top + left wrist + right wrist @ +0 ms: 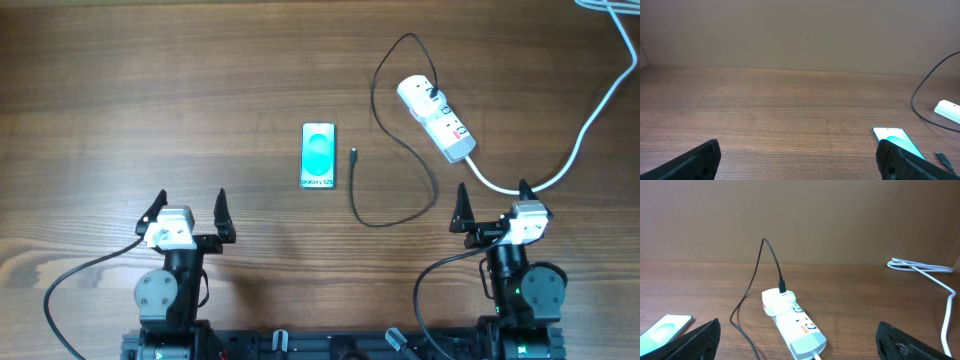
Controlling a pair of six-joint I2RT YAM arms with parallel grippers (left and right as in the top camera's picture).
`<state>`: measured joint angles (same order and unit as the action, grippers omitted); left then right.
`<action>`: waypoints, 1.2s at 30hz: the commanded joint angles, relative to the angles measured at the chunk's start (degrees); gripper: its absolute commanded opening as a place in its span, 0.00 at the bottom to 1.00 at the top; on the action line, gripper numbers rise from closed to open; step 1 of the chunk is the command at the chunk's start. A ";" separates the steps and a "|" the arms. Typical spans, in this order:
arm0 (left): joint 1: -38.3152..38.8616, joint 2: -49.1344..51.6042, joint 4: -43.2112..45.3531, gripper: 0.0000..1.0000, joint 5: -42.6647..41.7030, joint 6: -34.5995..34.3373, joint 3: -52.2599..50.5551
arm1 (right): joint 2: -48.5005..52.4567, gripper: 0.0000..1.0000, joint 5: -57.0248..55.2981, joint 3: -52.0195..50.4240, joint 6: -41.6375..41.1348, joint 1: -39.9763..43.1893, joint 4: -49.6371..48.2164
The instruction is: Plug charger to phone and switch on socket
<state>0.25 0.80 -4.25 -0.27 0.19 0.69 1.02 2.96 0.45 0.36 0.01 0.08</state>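
The phone (318, 155) lies flat mid-table with its teal screen up and white text at its near edge; it also shows in the left wrist view (895, 139) and the right wrist view (662, 328). The charger's thin black cable (385, 95) loops from a white adapter on the socket (437, 119) to its small free plug (354, 154), which lies just right of the phone. The socket also shows in the right wrist view (796, 326). My left gripper (189, 212) is open and empty, near-left of the phone. My right gripper (492, 203) is open and empty, near the socket.
The socket's thick white cord (590, 110) runs from its near end out to the far right corner. The wooden table (150, 90) stretches bare to the left.
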 commanded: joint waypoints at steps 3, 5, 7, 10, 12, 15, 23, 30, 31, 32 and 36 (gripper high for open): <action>-0.48 -0.48 2.16 1.00 -10.80 -6.21 -0.37 | 0.17 1.00 -0.09 -0.17 0.96 0.28 -0.22; -0.48 -0.48 4.90 1.00 -22.27 -10.34 -0.35 | 0.17 1.00 -0.09 -0.17 0.98 0.28 -0.24; -0.48 -0.48 6.67 1.00 -29.62 -11.19 -0.35 | 0.17 1.00 -0.09 -0.17 0.98 0.28 -0.22; -0.48 -0.48 15.50 1.00 -42.10 -11.76 -0.35 | 0.17 1.00 -0.09 -0.17 0.98 0.28 -0.22; -0.48 -0.48 31.17 1.00 -42.88 -23.98 -0.20 | 0.17 1.00 -0.09 -0.17 0.98 0.28 -0.22; -0.48 -0.35 37.55 1.00 -39.06 -31.58 3.50 | 0.17 1.00 -0.09 -0.17 0.96 0.28 -0.22; -0.48 19.47 11.43 1.00 -44.39 -26.14 36.52 | 0.17 1.00 -0.09 -0.17 0.98 0.28 -0.22; -0.48 55.63 -30.16 1.00 -51.21 -15.91 74.49 | 0.17 1.00 -0.09 -0.17 0.96 0.28 -0.24; -0.37 59.71 -33.57 1.00 -52.26 -17.51 77.85 | 0.17 0.99 -0.09 -0.17 0.96 0.28 -0.24; -0.37 62.73 -35.15 1.00 -54.10 -19.96 79.67 | 0.17 1.00 -0.09 -0.17 0.98 0.28 -0.22; -0.48 69.42 -34.49 1.00 -59.23 -25.46 80.24 | 0.17 1.00 -0.09 -0.17 0.98 0.28 -0.22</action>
<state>0.16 66.98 -39.88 -53.54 -21.56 79.40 1.32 2.96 0.36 0.38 0.01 0.03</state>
